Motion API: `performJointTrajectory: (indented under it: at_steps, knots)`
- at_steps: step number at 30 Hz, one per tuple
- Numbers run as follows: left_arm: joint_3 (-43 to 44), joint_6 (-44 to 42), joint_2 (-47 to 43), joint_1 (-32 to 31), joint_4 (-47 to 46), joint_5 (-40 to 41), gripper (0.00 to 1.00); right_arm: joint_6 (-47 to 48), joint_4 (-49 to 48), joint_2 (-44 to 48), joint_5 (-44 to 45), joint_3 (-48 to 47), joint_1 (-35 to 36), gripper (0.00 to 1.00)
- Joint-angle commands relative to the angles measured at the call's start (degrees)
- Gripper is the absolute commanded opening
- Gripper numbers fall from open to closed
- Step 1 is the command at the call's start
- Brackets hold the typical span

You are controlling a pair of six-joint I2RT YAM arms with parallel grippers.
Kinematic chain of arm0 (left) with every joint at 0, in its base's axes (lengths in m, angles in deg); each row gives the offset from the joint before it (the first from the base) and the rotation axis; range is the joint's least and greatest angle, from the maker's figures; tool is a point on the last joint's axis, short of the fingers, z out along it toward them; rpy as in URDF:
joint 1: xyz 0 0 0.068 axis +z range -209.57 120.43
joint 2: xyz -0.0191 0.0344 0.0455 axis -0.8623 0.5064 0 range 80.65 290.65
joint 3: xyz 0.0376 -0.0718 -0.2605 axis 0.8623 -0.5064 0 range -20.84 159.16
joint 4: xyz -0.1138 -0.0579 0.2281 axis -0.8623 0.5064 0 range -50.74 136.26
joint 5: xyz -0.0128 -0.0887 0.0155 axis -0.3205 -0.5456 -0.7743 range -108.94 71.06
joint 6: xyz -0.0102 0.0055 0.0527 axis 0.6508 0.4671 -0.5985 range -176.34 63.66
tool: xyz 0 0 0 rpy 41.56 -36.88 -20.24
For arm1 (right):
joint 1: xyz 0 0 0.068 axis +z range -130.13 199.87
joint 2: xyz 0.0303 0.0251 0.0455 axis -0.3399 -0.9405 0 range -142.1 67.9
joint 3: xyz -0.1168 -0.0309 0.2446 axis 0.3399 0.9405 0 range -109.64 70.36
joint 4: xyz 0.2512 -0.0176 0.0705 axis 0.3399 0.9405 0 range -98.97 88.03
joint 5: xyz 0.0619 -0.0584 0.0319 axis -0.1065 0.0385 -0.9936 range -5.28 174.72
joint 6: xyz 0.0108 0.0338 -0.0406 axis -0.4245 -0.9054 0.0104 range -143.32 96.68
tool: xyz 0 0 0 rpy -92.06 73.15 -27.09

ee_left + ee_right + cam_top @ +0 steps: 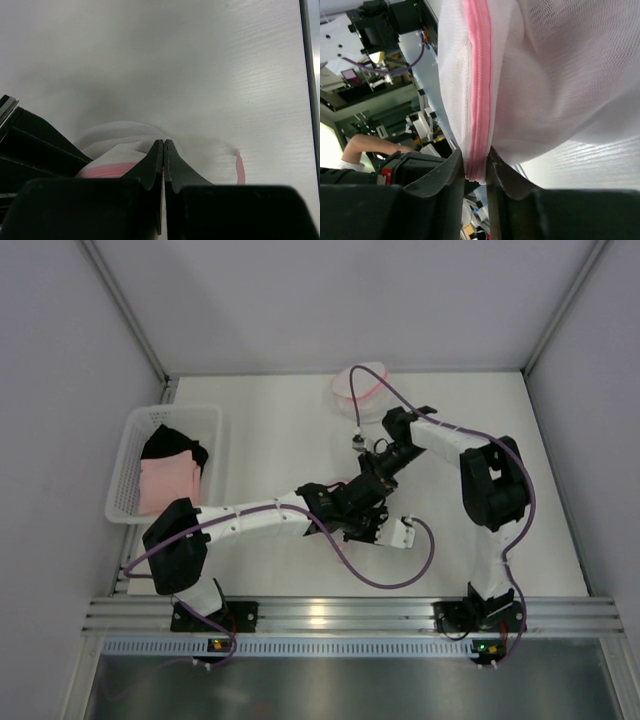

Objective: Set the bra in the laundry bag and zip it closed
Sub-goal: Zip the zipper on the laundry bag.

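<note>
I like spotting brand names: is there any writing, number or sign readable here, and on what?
No text can be read anywhere.
On the laundry bag and its pink zipper: no print.
On the basket: no print.
In the background clutter of the right wrist view: small labels, too blurred to read.

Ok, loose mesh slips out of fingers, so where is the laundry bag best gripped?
Grip the pink zipper strip, likely the firmest seam on the laundry bag. It runs straight toward the right gripper, so come end-on, one finger on each flat face.
</note>
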Motion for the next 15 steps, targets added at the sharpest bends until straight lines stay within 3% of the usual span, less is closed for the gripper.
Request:
performJointTrajectory:
  at_steps: [1,2,3,15]
  knots:
    - [1.3,0.5,-0.6,-0.2,0.0,-1.2,0.00,-0.6,-2.7,-0.8,-1.9,-1.8,0.1,0.20]
    - [0.9,0.6,-0.9,-0.2,0.0,-1.5,0.00,-0.9,-2.7,-0.9,-1.9,-2.2,-0.5,0.06]
    - [0.8,0.7,-1.0,-0.2,0.0,-1.8,0.00,-1.3,-2.7,-1.1,-1.8,-3.4,-0.8,0.00]
    - [-2.9,1.3,-3.7,-2.3,0.3,-3.7,0.00,-8.3,-7.8,-3.8,-2.5,-9.8,-6.5,0.00]
